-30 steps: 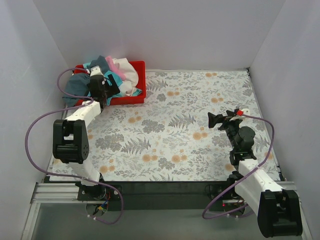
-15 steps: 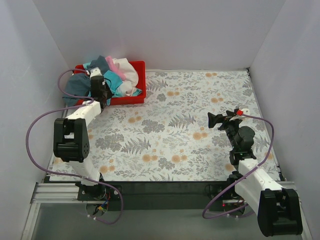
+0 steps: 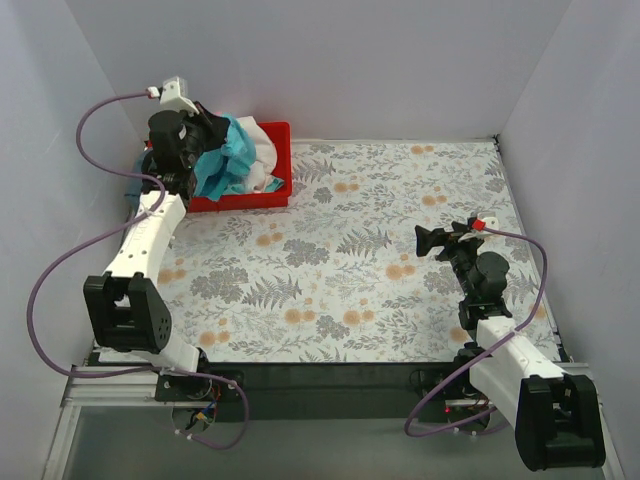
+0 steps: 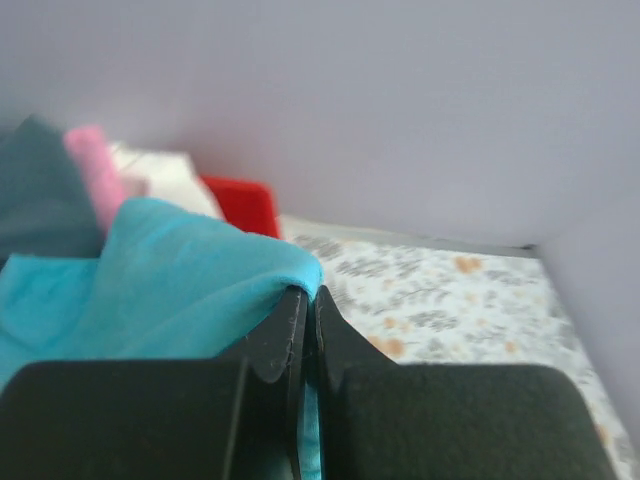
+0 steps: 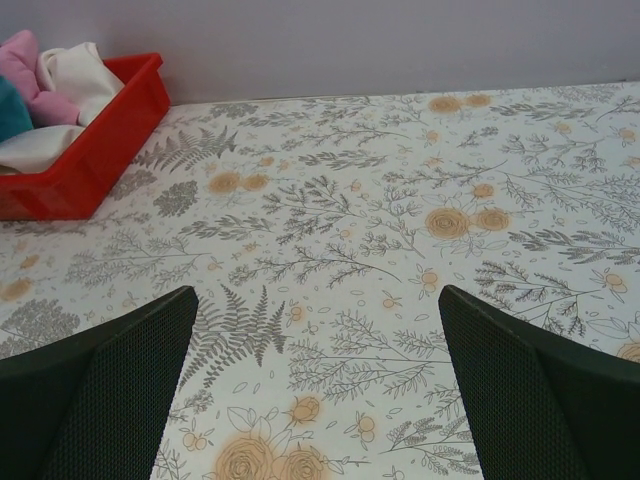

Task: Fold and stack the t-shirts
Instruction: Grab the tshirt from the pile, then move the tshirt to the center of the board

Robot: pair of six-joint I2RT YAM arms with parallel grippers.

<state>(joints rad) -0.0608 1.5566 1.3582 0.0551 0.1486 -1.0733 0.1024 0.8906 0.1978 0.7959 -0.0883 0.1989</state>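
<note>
While the turquoise t-shirt is clamped by the left gripper above the red tray, the white t-shirt could be snagged and dragged out.

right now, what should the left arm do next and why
Probably carry the turquoise t-shirt out toward the middle of the table and lower it there to spread. The left gripper is shut on a fold of it, held up above the red tray, and the right gripper stands open over the table.

Broad bare table right of red tray
</note>
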